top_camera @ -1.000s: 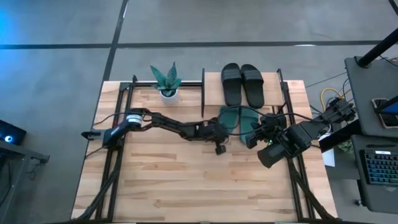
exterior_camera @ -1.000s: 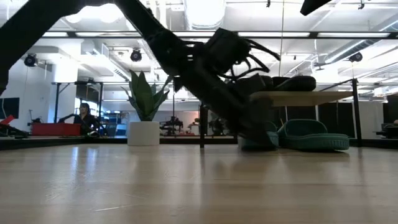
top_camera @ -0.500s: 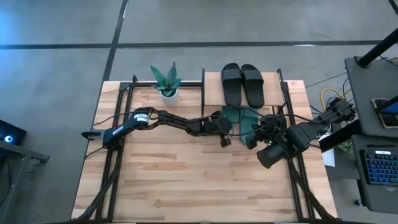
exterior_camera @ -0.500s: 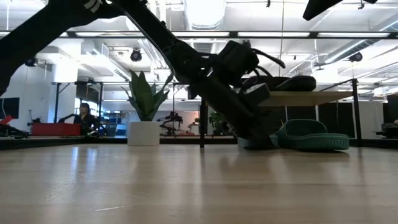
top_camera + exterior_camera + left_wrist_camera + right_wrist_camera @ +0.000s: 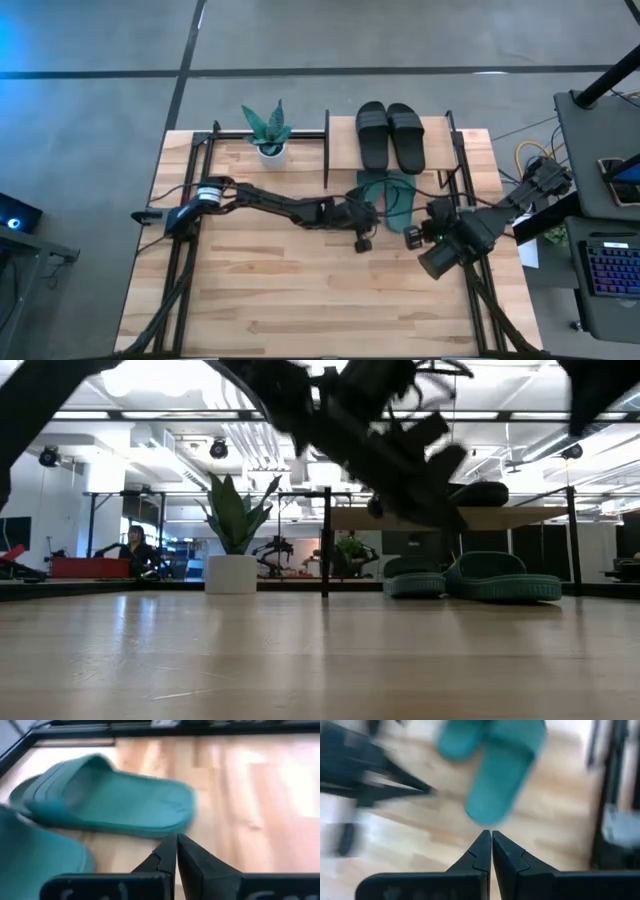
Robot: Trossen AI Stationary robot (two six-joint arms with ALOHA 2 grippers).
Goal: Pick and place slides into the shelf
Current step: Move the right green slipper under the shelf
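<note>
The shelf (image 5: pixel 340 135) stands at the table's far side; its top board (image 5: pixel 500 517) carries the black pair of slides (image 5: pixel 390 135). The teal pair (image 5: pixel 388 198) lies sole down on the tabletop, side by side, at the shelf's near edge, partly under the board (image 5: pixel 470 576). My left gripper (image 5: pixel 362 240) hangs shut above the table just near of the teal pair; its wrist view shows one teal slide (image 5: pixel 110 795) beyond the fingertips. My right gripper (image 5: pixel 414 236) is shut too, just near of the right teal slide (image 5: pixel 500 775).
A potted plant (image 5: pixel 268 132) in a white pot stands left of the shelf at the far edge. Black frame rails run along the table's left and right sides (image 5: pixel 470 270). Bare wooden tabletop (image 5: pixel 300 290) spreads across the near half.
My left gripper has risen near the teal pair, its arm now high above the table in the low view. My right gripper has backed off slightly toward the near edge. The teal slides lie in place at the shelf.
</note>
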